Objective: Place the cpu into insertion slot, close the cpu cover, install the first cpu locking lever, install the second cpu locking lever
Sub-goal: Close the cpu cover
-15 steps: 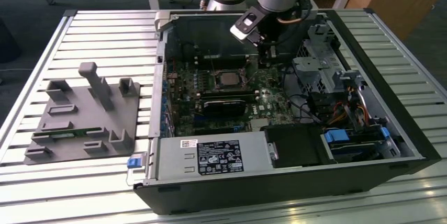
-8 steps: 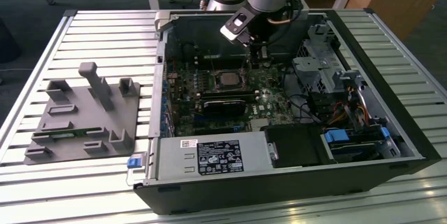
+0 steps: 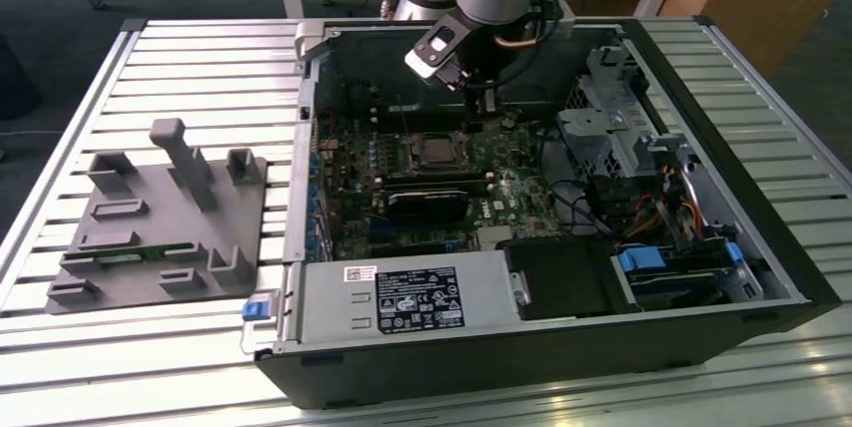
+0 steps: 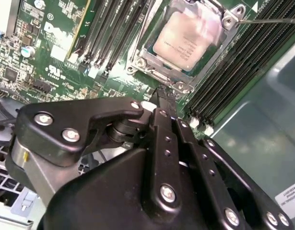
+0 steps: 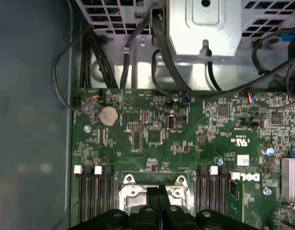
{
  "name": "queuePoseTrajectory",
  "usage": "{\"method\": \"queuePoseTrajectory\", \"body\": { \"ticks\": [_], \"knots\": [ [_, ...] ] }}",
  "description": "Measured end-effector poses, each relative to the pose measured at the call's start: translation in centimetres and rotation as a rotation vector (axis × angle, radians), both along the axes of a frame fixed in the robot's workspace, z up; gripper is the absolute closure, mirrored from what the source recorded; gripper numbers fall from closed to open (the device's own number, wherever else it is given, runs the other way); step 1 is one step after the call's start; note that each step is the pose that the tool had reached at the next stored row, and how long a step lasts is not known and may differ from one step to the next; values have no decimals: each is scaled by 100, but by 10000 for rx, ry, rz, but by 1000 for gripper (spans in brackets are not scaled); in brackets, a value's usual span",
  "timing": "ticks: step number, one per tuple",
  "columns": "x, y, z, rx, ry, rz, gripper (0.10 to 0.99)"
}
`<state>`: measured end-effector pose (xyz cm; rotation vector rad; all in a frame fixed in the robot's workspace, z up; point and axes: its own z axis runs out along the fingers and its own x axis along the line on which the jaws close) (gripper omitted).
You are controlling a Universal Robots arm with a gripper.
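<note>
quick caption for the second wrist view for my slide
Shut gripper poised close beside the cpu, which lies framed by the cpu cover on the green board.

We look in the exterior view from high up, beyond one edge of the slatted silver metal table (image 3: 120,347), slanting down over the whole open black computer case (image 3: 533,372) from well back. The first wrist view faces almost squarely down on the green circuit board (image 5: 185,129) from a moderate height, reaching past the board's edge to the grey metal drive cage (image 5: 205,28). The second wrist view sits much nearer and looks slantwise along the black gripper (image 4: 162,93). Both wrist views share the square dark-silver metal cpu cover (image 4: 159,72) (image 5: 132,192) and the long black memory slots (image 4: 233,62) beside it; the exterior view holds these near the case's middle.
</note>
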<state>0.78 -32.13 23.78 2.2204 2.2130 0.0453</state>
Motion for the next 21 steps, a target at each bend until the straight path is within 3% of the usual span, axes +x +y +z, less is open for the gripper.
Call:
{"method": "queuePoseTrajectory", "body": {
  "ticks": [7,21],
  "knots": [
    [-27,-6,-72,-1,24,-1,980],
    [-202,-6,-109,-1,27,0,980]
  ]
}}
